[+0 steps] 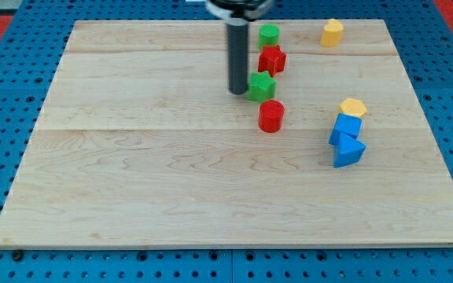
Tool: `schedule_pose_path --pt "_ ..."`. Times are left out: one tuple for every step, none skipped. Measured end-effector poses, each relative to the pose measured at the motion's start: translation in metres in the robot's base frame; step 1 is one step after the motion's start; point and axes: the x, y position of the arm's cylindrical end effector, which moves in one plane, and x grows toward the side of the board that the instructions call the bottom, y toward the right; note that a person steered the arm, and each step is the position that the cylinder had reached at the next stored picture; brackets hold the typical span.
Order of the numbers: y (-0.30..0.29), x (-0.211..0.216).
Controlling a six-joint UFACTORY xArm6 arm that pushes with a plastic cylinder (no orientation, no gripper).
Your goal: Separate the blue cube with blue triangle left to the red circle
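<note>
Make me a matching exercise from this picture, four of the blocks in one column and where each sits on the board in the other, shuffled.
Column one:
1. blue triangle block
2. green star block
3. red cylinder block
4. yellow block near the view's top

Column two:
A. touching my tip, on its right
B. lowest block in the view
C. just below the green star
D. top right, alone

Pairs: 1-B, 2-A, 3-C, 4-D

two green (269, 34), two red (272, 59), two yellow (332, 33), two blue blocks (346, 127)
</note>
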Motion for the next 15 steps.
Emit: schedule_pose_path --pt "-0.018 -0.015" --pt "-0.036 -0.02" --pt "-0.079 0.028" --pt "-0.105 0.084" --pt "-0.059 0.153" --pt "0.035 0.216" --pt "0.158 0.227" --pt "0.259 0.202" --pt "0.295 0.122" --pt "0.291 0.054" --pt "0.252 0.012" --pt "0.213 0.024" --pt "0.178 0.046" --pt "0.15 0.074" --pt "0.112 0.105"
